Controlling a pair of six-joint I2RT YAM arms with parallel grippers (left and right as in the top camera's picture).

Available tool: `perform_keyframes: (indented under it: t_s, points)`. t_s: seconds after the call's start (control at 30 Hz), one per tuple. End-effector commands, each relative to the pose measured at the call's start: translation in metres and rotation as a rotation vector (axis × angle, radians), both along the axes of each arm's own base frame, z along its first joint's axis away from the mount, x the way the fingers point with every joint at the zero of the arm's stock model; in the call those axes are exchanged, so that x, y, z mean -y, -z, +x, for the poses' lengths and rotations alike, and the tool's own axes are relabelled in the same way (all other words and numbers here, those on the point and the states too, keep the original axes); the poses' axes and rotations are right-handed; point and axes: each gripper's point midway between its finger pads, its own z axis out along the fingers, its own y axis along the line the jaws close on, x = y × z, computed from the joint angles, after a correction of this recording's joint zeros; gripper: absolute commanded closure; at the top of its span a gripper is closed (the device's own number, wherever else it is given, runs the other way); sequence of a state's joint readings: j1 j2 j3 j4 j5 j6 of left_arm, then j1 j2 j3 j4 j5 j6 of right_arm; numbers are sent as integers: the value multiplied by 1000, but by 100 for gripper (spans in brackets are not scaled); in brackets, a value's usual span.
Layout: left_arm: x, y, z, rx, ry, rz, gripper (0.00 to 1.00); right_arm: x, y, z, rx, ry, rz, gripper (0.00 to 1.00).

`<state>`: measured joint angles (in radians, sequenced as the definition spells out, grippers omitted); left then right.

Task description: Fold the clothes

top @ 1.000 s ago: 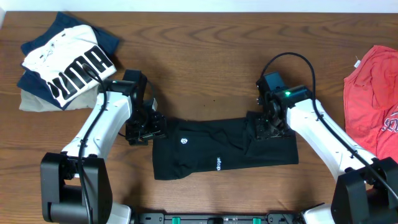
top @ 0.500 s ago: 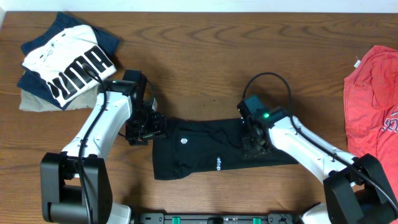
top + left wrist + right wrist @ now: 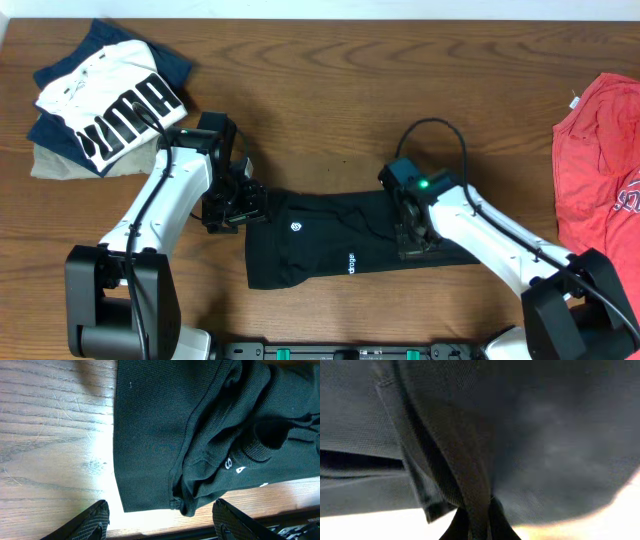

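Observation:
The clothes (image 3: 330, 240), a black garment with a small white logo, lie flat across the near middle of the wooden table. My left gripper (image 3: 232, 207) hovers at the garment's left end, open. In the left wrist view the left gripper (image 3: 161, 512) has its fingers spread either side of the bunched hem of the clothes (image 3: 165, 435), and nothing is held. My right gripper (image 3: 412, 238) presses down on the garment's right part. In the right wrist view the right gripper (image 3: 479, 520) is shut on a raised fold of the black fabric (image 3: 545, 435).
A white PUMA shirt (image 3: 105, 105) lies on folded dark and beige clothes at the back left. A red T-shirt (image 3: 600, 150) lies at the right edge. The table's front edge runs just below the black garment.
The right gripper moved left and nearer along the garment, then shut on a fold of it. The left arm has not moved.

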<state>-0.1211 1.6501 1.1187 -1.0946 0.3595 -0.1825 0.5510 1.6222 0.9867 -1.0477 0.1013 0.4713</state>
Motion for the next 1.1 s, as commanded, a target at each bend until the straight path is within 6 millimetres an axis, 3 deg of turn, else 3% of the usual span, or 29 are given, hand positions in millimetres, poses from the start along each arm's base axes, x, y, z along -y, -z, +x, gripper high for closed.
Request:
perform_keyframes:
  t_s: [0.0, 0.17, 0.43, 0.53, 0.6, 0.67, 0.83, 1.0, 1.07]
  points:
    - [-3, -1, -1, 6, 3, 11, 32, -6, -22, 16, 53, -21, 10, 99]
    - [-3, -1, -1, 6, 3, 11, 32, -22, -25, 1, -41, -83, 112, 99]
    - [-3, -1, -1, 6, 3, 11, 32, -29, -21, -17, -102, -101, 135, 95]
    - [-3, -1, -1, 6, 3, 11, 32, -27, -21, -20, -114, -100, 127, 79]
    - [-3, -1, -1, 6, 3, 11, 32, -28, -21, -18, -105, -101, 132, 47]
    - [-3, -1, -1, 6, 3, 11, 32, -29, -20, -15, -95, -106, 137, 41]
    - [-3, -1, -1, 6, 3, 11, 32, -14, -20, -4, -39, -116, 50, 46]
    - [-3, -1, -1, 5, 3, 11, 32, 11, -22, 12, 43, 16, -62, 46]
    - [-3, -1, -2, 1, 3, 12, 27, 20, -23, 18, 67, 81, -81, 45]
